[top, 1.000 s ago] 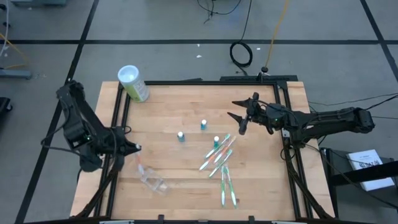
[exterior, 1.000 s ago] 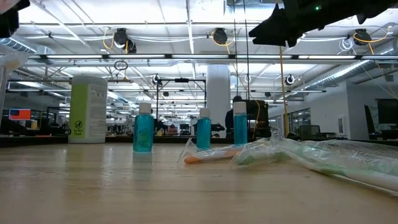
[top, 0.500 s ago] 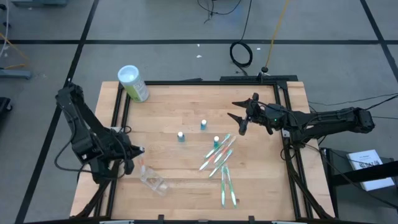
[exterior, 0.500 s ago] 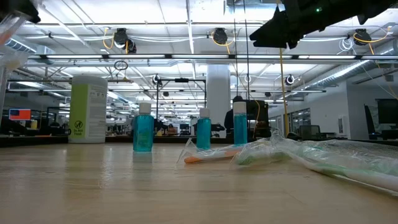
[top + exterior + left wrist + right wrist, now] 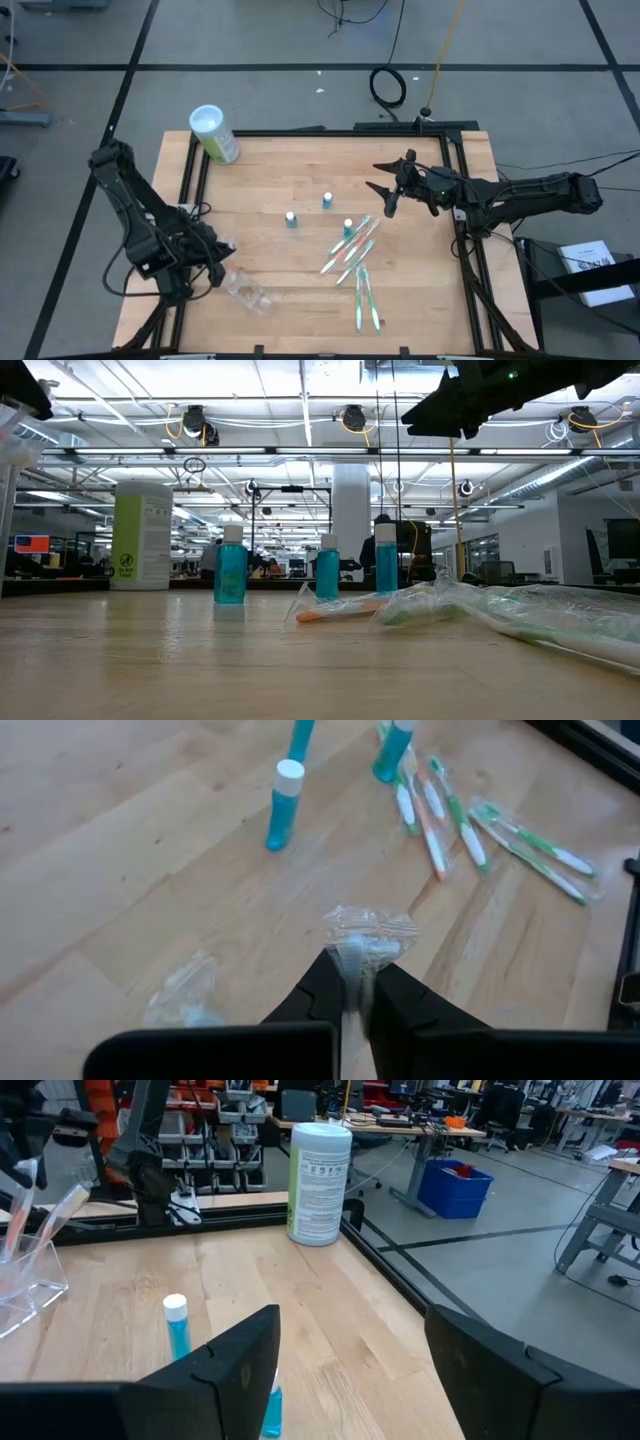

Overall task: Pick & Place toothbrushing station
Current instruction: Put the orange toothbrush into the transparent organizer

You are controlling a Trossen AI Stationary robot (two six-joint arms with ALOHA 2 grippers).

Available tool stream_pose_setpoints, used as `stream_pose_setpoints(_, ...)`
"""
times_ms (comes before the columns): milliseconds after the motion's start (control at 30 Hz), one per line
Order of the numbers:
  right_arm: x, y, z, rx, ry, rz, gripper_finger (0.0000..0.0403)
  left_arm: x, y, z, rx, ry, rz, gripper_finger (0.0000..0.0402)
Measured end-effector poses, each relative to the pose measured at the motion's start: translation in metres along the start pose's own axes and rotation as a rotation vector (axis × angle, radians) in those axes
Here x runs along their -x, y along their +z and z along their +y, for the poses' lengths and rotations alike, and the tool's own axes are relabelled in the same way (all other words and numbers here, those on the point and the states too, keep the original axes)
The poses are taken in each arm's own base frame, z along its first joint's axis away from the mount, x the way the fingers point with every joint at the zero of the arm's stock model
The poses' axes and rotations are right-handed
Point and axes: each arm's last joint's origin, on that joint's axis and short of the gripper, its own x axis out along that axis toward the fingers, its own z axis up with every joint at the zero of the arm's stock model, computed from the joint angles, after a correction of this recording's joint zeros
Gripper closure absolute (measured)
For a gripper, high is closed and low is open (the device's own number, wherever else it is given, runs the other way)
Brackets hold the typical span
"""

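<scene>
Bench [image 5: 270, 170] of light wood holds everything. At its left side the left hand [image 5: 222, 252] is low over the wood, and its fingers [image 5: 325, 992] are pinched on a wrapped toothbrush [image 5: 352, 960] in crinkly clear plastic. Just beside it, near the front left of the bench, lies the small clear holder [image 5: 245, 290]. A big green canister [image 5: 215, 134] with a white lid stands at the back left corner, well apart from the rest. Next come three tiny blue tubes [image 5: 291, 219] with white caps, standing upright in a loose row toward the middle. In the low view they stand side by side [image 5: 230, 567]. Just right of the tubes lies a bunch of thin white toothbrushes [image 5: 352, 250] with green and orange bits, some still in clear wrap, spread out like a fan. Two more toothbrushes [image 5: 365, 297] lie nearer the front edge. Farthest right, the right hand [image 5: 385, 185] hangs up in the air over the back right part of the bench, above the brushes. Its fingers [image 5: 240, 1355] are spread apart and nothing is between them.
</scene>
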Motion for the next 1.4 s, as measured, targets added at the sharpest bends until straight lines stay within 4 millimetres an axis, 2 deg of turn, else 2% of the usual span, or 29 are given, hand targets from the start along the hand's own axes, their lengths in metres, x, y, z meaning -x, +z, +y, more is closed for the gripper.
stream_pose_setpoints(200,0.000,0.000,0.000,0.000,0.001,0.000,0.0161,-0.002,-0.001,-0.001,-0.005,0.010,-0.005,0.0378)
stream_pose_setpoints(300,0.000,0.000,0.000,0.000,0.002,0.000,0.0161,-0.002,-0.001,-0.001,-0.006,0.014,-0.006,0.0359)
stream_pose_setpoints(667,0.000,0.000,0.000,0.000,0.003,0.000,0.0161,-0.002,-0.001,0.000,-0.030,0.019,-0.012,0.0196)
stream_pose_setpoints(867,0.000,0.000,0.000,0.000,0.003,0.000,0.0161,-0.001,0.002,0.000,-0.057,0.010,-0.052,0.0143)
stream_pose_setpoints(1033,0.000,0.000,0.000,0.000,0.003,0.000,0.0161,0.009,0.015,0.004,-0.076,-0.037,-0.145,0.0127)
stream_pose_setpoints(1233,0.000,0.000,0.000,0.000,0.003,0.000,0.0161,0.014,0.034,0.013,-0.039,-0.040,-0.312,0.0131)
stream_pose_setpoints(1400,0.000,0.000,0.000,-0.001,0.003,-0.001,0.0161,-0.003,0.042,0.016,0.002,0.059,-0.192,0.0147)
